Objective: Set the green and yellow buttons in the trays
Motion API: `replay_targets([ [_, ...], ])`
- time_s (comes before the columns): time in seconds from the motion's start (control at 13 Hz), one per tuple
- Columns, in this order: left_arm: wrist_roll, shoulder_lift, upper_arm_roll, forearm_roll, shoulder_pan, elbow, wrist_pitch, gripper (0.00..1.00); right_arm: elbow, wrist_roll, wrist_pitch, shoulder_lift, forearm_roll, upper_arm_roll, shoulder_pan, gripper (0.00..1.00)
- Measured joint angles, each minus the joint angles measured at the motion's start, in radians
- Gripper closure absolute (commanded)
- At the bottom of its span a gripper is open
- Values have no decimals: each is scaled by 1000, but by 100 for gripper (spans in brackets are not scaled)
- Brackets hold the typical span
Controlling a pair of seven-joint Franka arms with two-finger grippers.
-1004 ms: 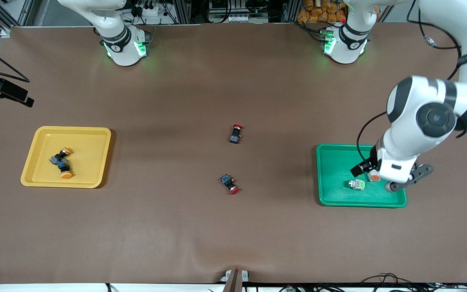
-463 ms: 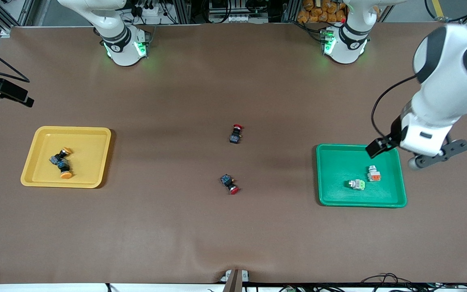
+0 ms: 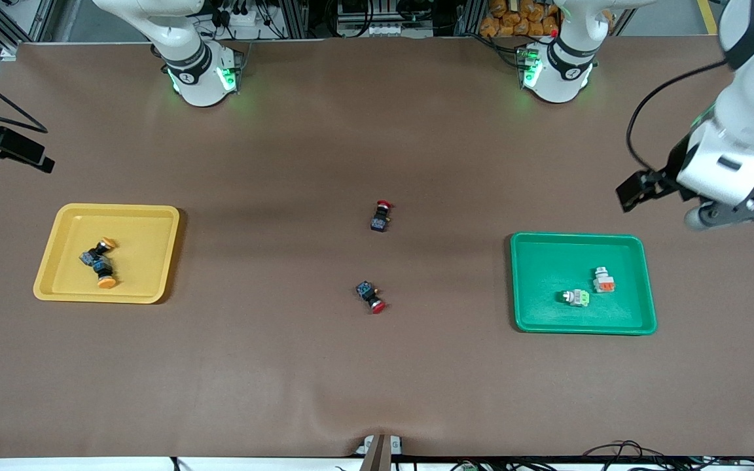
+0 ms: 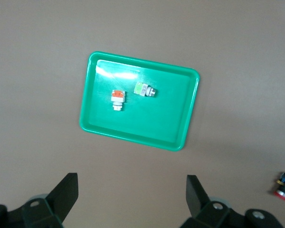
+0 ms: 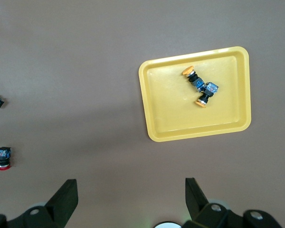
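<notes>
The green tray [image 3: 540, 252] holds the two white-silver buttons, one with a pale green block [image 3: 576, 297] and one with an orange block [image 3: 603, 281]. The yellow tray [image 3: 154, 226] holds the two black buttons with orange-yellow caps [image 3: 103, 246], [image 3: 105, 279]. My left gripper [image 4: 131, 183] is open and empty, high over the bare table beside the green tray [image 4: 147, 126]. My right gripper [image 5: 131, 185] is open and empty, high above the table, at the left edge of the front view; its wrist view shows the yellow tray [image 5: 168, 114] below.
Two black switches with red caps lie on the table's middle, one [image 3: 381, 216] farther from the front camera than the other [image 3: 370, 296]. The left arm's wrist [image 3: 724, 163] hangs over the table at its own end.
My left arm has risen from over the green tray and drawn back toward its base. The orange-block button it covered now lies in plain view in the tray.
</notes>
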Motion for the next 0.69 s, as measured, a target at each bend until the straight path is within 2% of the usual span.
replay_targets([
  [0.39,204,-44,9,-127,102,-5,-15,0,0,0,1,0,0,1,0,0],
  [0.54,210,-88,13,-129,86,-52,-21,0,0,0,0,0,0,0,0,0],
  [0.62,211,-122,36,-130,55,-89,-21,0,0,0,0,0,0,0,0,0],
  [0.69,225,-157,96,-130,-6,-123,-21,0,0,0,0,0,0,0,0,0],
])
